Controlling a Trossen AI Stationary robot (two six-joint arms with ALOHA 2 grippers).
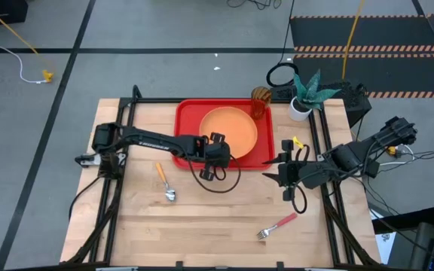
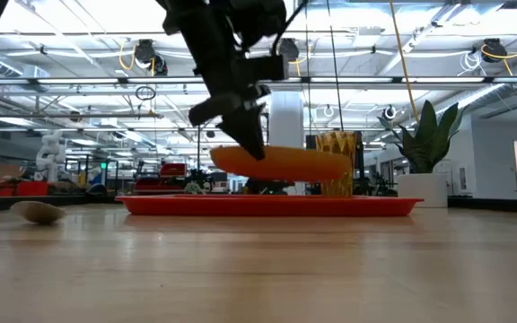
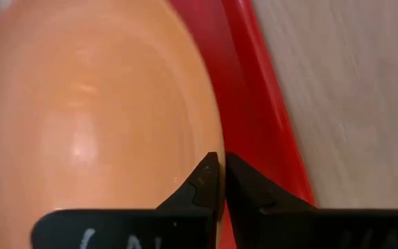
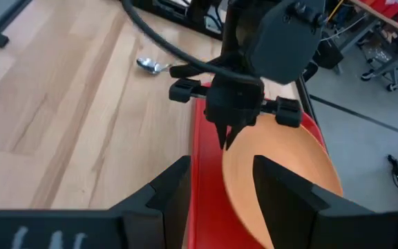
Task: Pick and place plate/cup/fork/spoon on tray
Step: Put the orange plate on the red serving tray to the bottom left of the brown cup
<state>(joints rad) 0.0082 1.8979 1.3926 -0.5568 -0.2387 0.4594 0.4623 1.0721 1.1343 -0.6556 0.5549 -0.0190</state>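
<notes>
Left gripper (image 1: 218,156) is at the near edge of the tray (image 1: 188,113), fingers pinched together on the near rim of the plate (image 1: 228,129). In the low view the plate (image 2: 285,161) sits tilted above the tray floor (image 2: 267,205), its gripped side higher — whether the far side touches the tray cannot be told. The left wrist view shows both fingertips (image 3: 206,181) closed on the plate's edge, red tray rim just beside.

Right gripper (image 1: 277,167) waits just off the tray's right near corner, fingers spread apart, holding nothing; its camera looks across at the left gripper (image 4: 228,135) and plate.

Cup (image 1: 259,97) stands upright at the tray's far right corner, just beside the plate. Spoon (image 1: 164,181) lies on the table left of centre, near side of the tray. Fork (image 1: 276,225) lies well apart, near right — tines pointing left.
</notes>
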